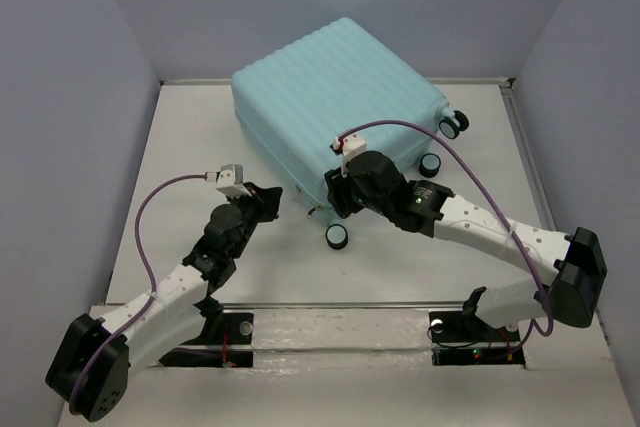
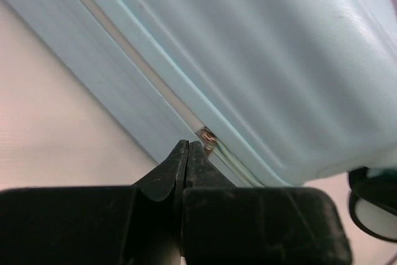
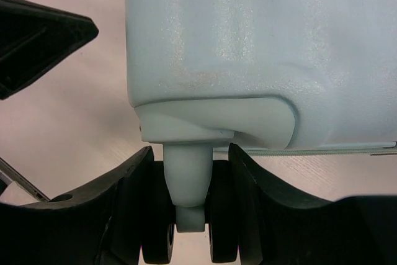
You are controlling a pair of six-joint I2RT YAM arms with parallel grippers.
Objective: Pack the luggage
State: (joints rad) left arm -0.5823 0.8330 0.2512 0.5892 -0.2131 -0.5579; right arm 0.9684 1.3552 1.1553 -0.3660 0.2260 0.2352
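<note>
Left claw point(image 2: 188, 153) sits shut by the luggage point(image 1: 330, 87) zipper pull point(image 2: 208, 138); right claw point(image 3: 189, 172) clamps a wheel point(image 3: 158, 243).

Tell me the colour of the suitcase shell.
Pale aqua, with ribs. The suitcase shows best in the top external view.

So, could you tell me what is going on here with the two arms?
The closed aqua suitcase lies on the table. The left tool is shut just short of the zipper pull on its seam; it is not pinching the pull. The right tool is clamped around one spinner wheel.
</note>
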